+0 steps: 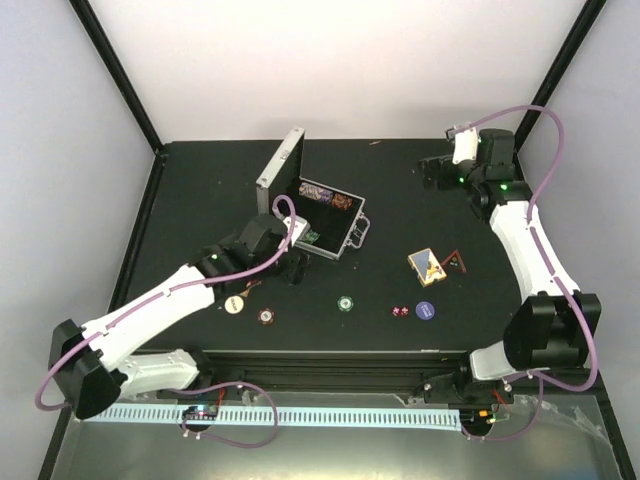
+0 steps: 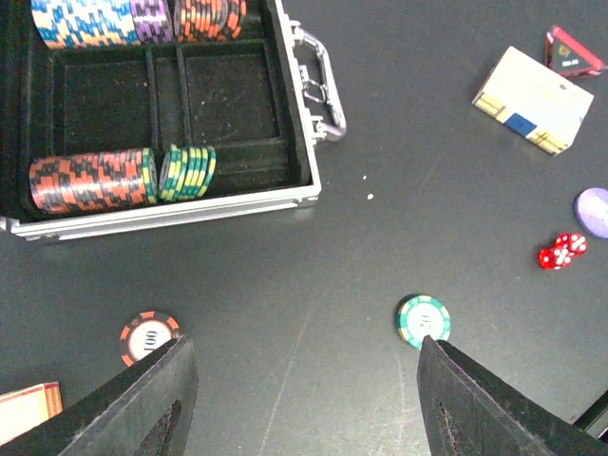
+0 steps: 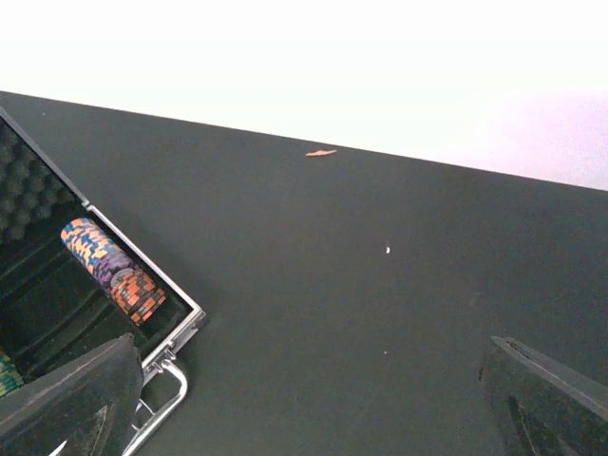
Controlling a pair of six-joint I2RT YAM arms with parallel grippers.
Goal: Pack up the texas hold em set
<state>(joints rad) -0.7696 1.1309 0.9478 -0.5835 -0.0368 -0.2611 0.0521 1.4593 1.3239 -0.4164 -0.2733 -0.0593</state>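
The silver briefcase (image 1: 281, 168) lies open at mid-table, lid raised, with rows of poker chips (image 2: 90, 179) in its tray. My left gripper (image 2: 304, 380) hangs open over bare table just in front of the case's rim (image 2: 190, 211), and nothing is between its fingers. A green chip (image 2: 423, 319) sits at its right fingertip and a maroon chip (image 2: 149, 337) at its left one. The red dice (image 2: 562, 250), a purple chip (image 2: 596, 211) and the card deck (image 2: 532, 99) lie further right. My right gripper (image 1: 428, 172) is open and empty at the back right.
A cream chip (image 1: 234, 305) lies left of the maroon one near the front edge. A small red triangular piece (image 1: 455, 260) sits beside the deck. The case handle (image 3: 157, 408) shows at the lower left of the right wrist view. Black frame posts rise at the back corners.
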